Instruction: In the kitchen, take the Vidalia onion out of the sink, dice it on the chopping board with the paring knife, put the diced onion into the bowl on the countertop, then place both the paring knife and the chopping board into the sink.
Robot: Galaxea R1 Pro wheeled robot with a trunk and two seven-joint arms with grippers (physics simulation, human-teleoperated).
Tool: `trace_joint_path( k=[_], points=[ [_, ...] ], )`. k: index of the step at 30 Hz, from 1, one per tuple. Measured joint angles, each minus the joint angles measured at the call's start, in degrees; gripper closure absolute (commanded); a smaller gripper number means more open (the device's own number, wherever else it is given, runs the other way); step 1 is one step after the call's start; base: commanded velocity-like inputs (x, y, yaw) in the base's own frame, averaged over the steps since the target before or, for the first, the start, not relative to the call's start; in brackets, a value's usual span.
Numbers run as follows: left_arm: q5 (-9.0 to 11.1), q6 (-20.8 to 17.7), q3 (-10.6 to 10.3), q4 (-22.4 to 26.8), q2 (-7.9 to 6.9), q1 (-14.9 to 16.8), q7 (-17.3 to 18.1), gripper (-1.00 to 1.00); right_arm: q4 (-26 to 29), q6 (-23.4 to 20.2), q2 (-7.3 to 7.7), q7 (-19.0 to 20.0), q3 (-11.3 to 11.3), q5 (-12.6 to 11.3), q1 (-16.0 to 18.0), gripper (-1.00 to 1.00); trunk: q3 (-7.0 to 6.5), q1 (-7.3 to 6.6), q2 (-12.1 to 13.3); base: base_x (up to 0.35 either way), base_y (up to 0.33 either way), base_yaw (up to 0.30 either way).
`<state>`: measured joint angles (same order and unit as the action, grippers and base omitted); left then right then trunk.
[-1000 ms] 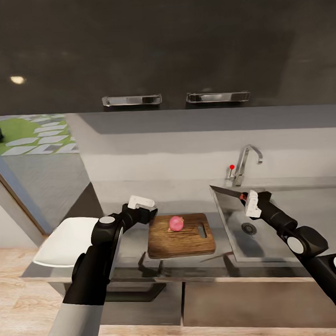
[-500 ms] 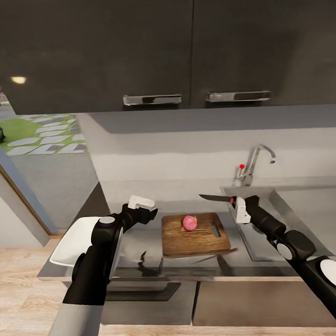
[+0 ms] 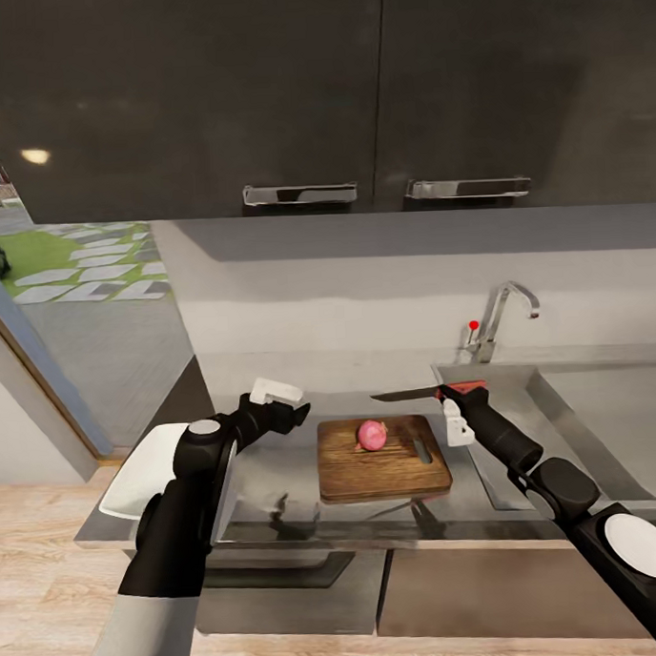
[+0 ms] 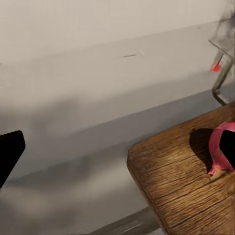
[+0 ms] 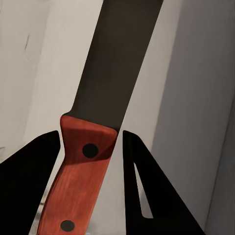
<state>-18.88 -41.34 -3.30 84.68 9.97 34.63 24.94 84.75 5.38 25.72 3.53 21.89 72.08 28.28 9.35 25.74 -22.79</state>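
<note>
A pink Vidalia onion [image 3: 372,435] [image 4: 221,147] rests on the brown chopping board [image 3: 383,456] [image 4: 188,174], which lies on the grey countertop [image 3: 267,464]. My right gripper [image 3: 461,397] [image 5: 91,147] is shut on the paring knife [image 3: 417,394] [image 5: 98,122] by its red handle. It holds the dark blade level above the board's far edge, pointing left. My left gripper [image 3: 298,412] hovers open just left of the board, holding nothing. The white bowl [image 3: 134,467] sits at the counter's left end, partly behind my left arm. The sink [image 3: 580,422] lies to the right.
A chrome tap [image 3: 499,319] with a red knob stands behind the sink. Dark wall cabinets [image 3: 356,98] hang above the counter. The counter ends at the left beside an opening onto grass and paving stones.
The camera swung, shifting the scene rightwards. My right arm carried the knife left from over the sink to above the board's far edge. The left arm and onion stayed put.
</note>
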Motion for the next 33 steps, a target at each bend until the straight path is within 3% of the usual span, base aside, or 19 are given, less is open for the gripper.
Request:
trace_joint_path(
  k=[8,13,15,19,27,30,33],
  points=[
    [-0.03,-0.16,0.24,5.13,-0.01,0.02,12.22,-1.00,0.00,0.13,0.00,0.04,-0.03,0.09,0.01,1.00,0.00,0.00,0.00,0.000,0.000,0.000],
    [-0.10,-0.17,0.33,5.74,-0.01,0.00,15.09,-1.00,0.00,0.15,-0.01,1.26,-0.10,0.04,-0.01,1.00,0.00,0.00,0.00,0.000,0.000,0.000],
    [-0.12,-0.19,0.34,5.84,-0.67,0.01,15.75,-1.00,0.00,0.15,0.01,1.83,-0.18,0.01,0.01,1.00,0.00,0.00,0.01,0.000,0.000,0.000],
    [-0.19,-0.10,0.43,5.93,-3.89,0.01,19.61,-1.00,0.00,0.15,0.01,2.36,-0.55,-0.02,-0.01,1.00,0.00,0.00,0.01,0.000,0.000,0.000],
    [-0.27,0.12,1.14,5.95,-7.54,0.02,27.09,-1.00,0.00,0.15,0.02,2.82,-0.73,-0.03,-0.01,1.00,0.00,0.00,0.01,0.000,0.000,0.000],
    [-0.29,0.13,3.45,5.96,-9.63,0.24,29.06,-1.00,0.00,0.15,0.01,2.91,-0.74,-0.03,0.01,1.00,0.00,0.00,0.00,0.000,0.000,0.000],
    [-0.19,0.15,7.91,5.96,-10.93,1.00,34.39,-1.00,0.00,0.15,0.02,2.93,-0.74,-0.03,0.00,1.00,0.00,0.00,0.00,0.000,0.000,0.000]
  ],
)
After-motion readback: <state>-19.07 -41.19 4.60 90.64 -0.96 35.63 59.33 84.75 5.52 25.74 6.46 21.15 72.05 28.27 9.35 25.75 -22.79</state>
